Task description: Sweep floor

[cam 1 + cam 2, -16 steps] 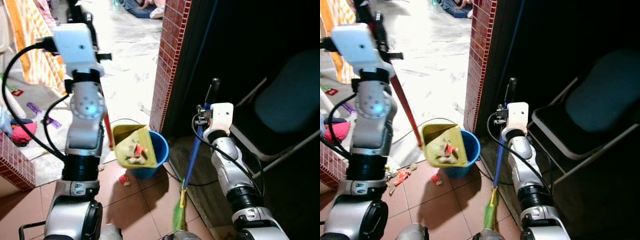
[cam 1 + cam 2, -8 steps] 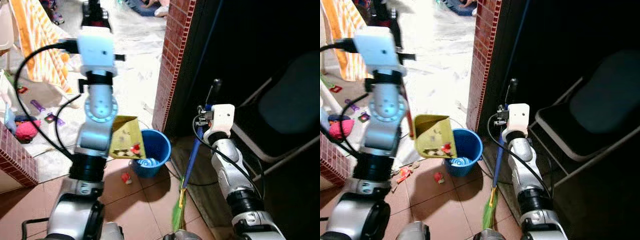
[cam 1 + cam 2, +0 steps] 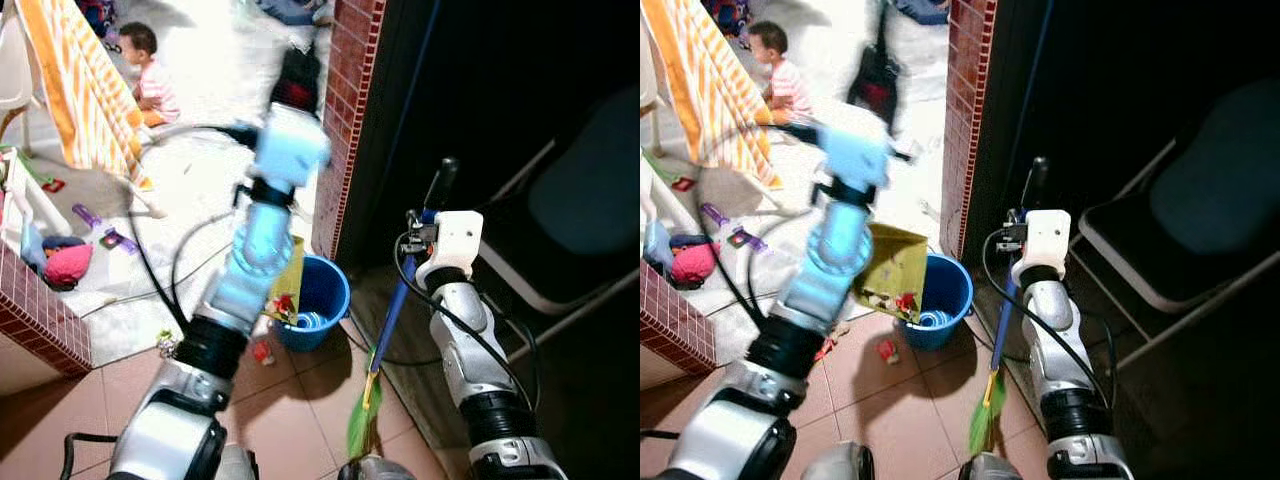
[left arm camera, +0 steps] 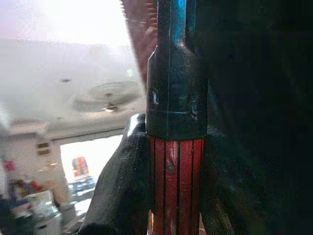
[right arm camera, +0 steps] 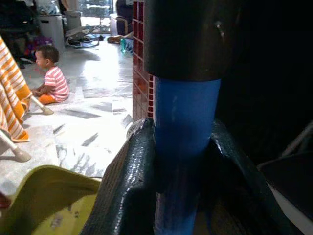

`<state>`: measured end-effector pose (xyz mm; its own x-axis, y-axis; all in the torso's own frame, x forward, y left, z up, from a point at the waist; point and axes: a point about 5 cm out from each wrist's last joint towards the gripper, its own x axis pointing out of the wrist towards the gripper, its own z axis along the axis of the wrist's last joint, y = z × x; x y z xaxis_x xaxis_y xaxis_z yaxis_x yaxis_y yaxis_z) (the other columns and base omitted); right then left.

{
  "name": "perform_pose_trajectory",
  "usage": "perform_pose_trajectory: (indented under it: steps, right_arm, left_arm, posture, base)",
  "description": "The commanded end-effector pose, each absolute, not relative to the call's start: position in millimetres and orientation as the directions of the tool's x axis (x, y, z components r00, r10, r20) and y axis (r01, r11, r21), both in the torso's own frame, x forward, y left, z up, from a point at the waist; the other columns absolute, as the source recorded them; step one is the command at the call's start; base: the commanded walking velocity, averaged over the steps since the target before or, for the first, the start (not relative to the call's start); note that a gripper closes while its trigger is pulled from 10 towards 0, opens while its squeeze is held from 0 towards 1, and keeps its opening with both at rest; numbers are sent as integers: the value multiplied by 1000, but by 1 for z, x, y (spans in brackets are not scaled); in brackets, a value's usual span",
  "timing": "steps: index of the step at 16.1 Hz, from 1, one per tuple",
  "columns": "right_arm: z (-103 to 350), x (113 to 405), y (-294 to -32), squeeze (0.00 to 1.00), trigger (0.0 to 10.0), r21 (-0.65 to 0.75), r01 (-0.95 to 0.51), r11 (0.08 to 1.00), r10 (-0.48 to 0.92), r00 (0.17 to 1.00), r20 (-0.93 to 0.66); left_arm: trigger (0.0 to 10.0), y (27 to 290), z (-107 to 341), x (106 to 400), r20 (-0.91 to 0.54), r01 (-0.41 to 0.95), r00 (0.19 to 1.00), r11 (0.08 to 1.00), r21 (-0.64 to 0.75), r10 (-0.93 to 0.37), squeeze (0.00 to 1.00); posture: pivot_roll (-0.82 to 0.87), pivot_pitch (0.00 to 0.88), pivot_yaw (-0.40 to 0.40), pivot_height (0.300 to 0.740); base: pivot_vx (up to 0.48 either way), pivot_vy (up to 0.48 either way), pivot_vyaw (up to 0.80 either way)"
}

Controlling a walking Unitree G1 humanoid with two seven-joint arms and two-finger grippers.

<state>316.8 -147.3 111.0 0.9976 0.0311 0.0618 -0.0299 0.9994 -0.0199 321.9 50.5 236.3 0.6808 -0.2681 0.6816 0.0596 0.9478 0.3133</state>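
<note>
My yellow dustpan (image 3: 895, 270) hangs tipped steeply over the blue bucket (image 3: 940, 300), its mouth at the bucket's nine o'clock rim, with red and pale scraps (image 3: 902, 300) clinging near the low edge. My left gripper (image 4: 173, 196) is clamped tight around the dustpan's red ribbed handle (image 4: 174, 181), just below its black collar. My right gripper (image 5: 183, 161) is closed on the broom's blue pole (image 5: 185, 147); the broom (image 3: 1002, 330) stands almost upright at the bucket's three o'clock, green bristles (image 3: 983, 420) on the brown tiles. A red scrap (image 3: 884, 350) lies on the floor at the bucket's seven o'clock. A brick pillar (image 3: 965, 110) rises at twelve, a dark folding chair (image 3: 1200, 210) beyond the broom. A small child (image 3: 775, 75) sits on the pale floor far off at eleven.
</note>
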Motion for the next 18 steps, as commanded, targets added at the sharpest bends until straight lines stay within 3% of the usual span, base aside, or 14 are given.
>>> perform_pose_trajectory:
  steps: [1,4,5,8,9,10,13,18]
  right_arm:
    - [119,316,-153,0,10000,-23,-9,1000,11,996,91]
    - [120,318,-152,0,10000,-24,-7,1000,9,996,94]
    - [121,319,-151,0,10000,-27,-11,1000,14,995,99]
    - [124,322,-149,0,10000,-26,-10,1000,13,994,106]
    - [125,323,-148,0,10000,-30,-20,999,23,994,108]
    - [126,323,-147,0,10000,-35,-28,999,32,994,109]
    - [130,328,-148,0,10000,-40,-30,999,34,992,118]
    - [132,332,-149,0,10000,-48,-30,998,36,991,125]
  left_arm:
    - [10000,43,239,315,707,88,624,929,359,-333,0]
    - [10000,29,228,307,682,182,581,887,423,-444,0]
    - [10000,20,219,301,636,298,550,839,455,-541,0]
    - [10000,10,203,292,551,415,467,722,554,-691,0]
    - [10000,3,191,288,466,493,425,631,599,-776,0]
    - [10000,0,186,287,426,535,419,597,597,-802,0]
    - [10000,-3,183,281,384,518,341,512,685,-858,0]
    - [10000,8,215,296,477,430,371,602,672,-797,0]
  posture:
    - [-108,42,-3,740]
    - [-106,41,-4,740]
    - [-98,37,-1,740]
    - [-91,37,-14,740]
    - [-91,36,-19,740]
    - [-92,34,-23,740]
    - [-96,25,-31,740]
    - [-96,15,-39,740]
  base:
    - [0,0,0]
    - [0,0,0]
    - [0,0,0]
    - [0,0,0]
    - [0,0,0]
    - [0,0,0]
    - [0,0,0]
    - [0,0,0]
